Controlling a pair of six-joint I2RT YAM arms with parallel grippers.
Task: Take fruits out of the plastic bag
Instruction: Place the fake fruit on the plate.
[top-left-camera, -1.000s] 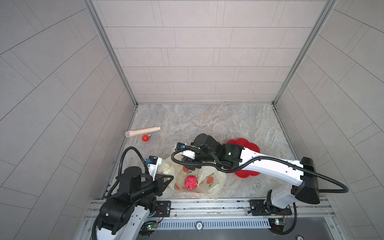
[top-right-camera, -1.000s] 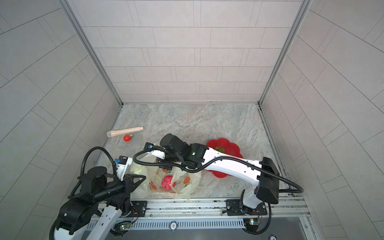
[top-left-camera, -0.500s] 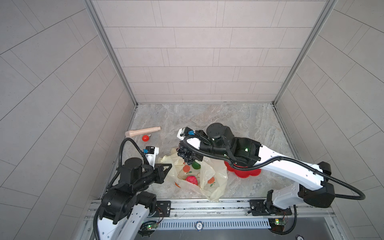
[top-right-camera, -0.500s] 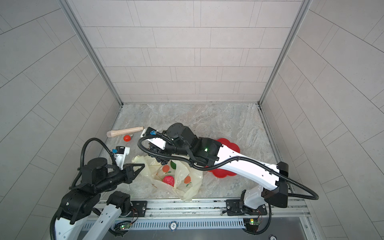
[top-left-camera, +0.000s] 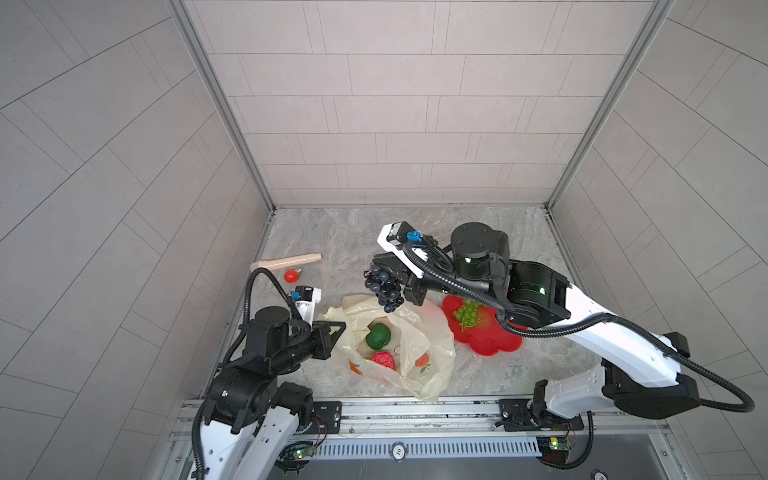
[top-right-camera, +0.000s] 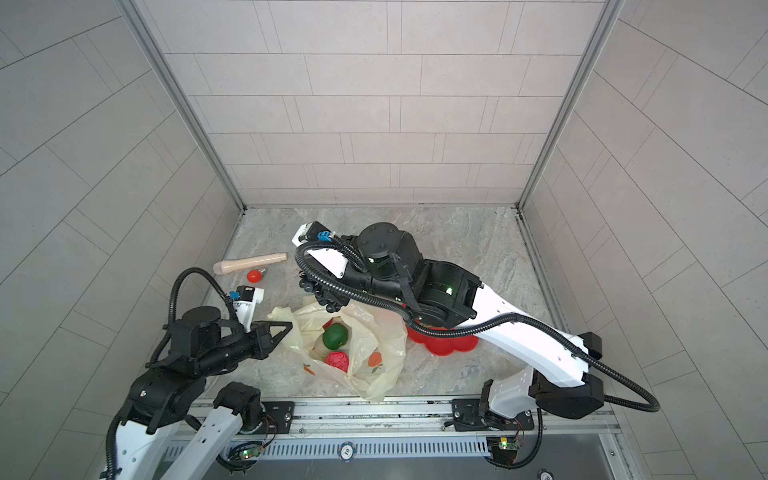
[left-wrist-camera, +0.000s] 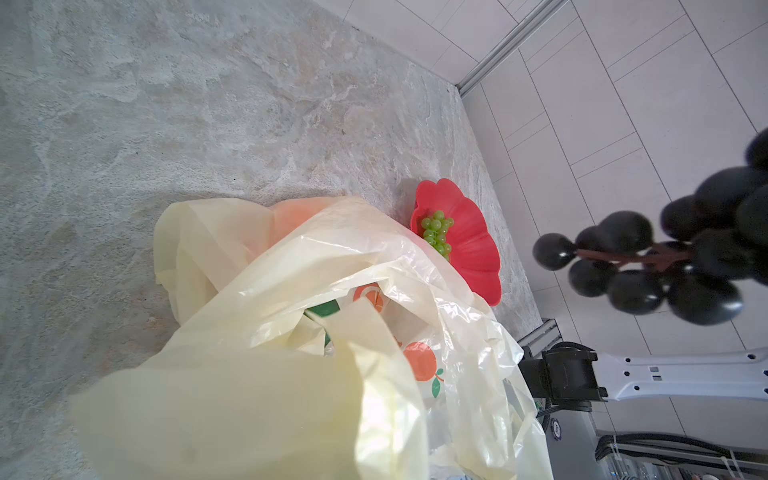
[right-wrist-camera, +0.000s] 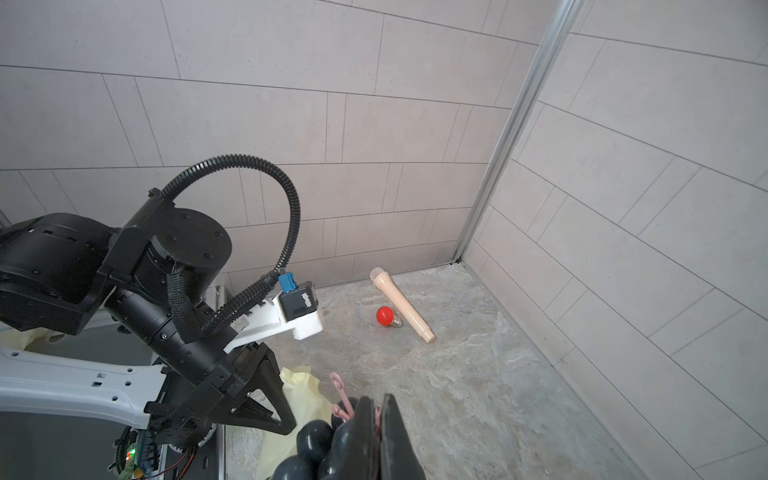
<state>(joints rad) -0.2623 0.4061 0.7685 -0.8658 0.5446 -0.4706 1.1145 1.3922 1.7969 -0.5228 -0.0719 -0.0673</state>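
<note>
My right gripper (top-left-camera: 379, 266) is shut on the stem of the dark purple grape bunch (top-left-camera: 383, 287), which hangs in the air above the plastic bag (top-left-camera: 419, 349). In the right wrist view the fingers (right-wrist-camera: 365, 415) pinch the pinkish stem beside the grapes (right-wrist-camera: 316, 436). My left gripper (top-left-camera: 338, 326) is shut on the bag's left rim, holding the mouth up. Inside lie a green oval fruit (top-left-camera: 378, 336) and a pink wrinkly fruit (top-left-camera: 384, 360), seen in both top views. A green grape bunch (top-left-camera: 467, 314) rests on the red plate (top-left-camera: 494, 343).
A beige wooden handle (top-left-camera: 286, 262) and a small red ball with a metal tip (top-left-camera: 291, 274) lie at the back left near the wall. The red flower-shaped plate (left-wrist-camera: 469, 249) sits right of the bag (left-wrist-camera: 332, 332). Tiled walls close three sides.
My right gripper has risen out of the bag with the dark grape bunch and moved back. My left gripper has lifted the bag's rim, and the mouth now gapes open.
</note>
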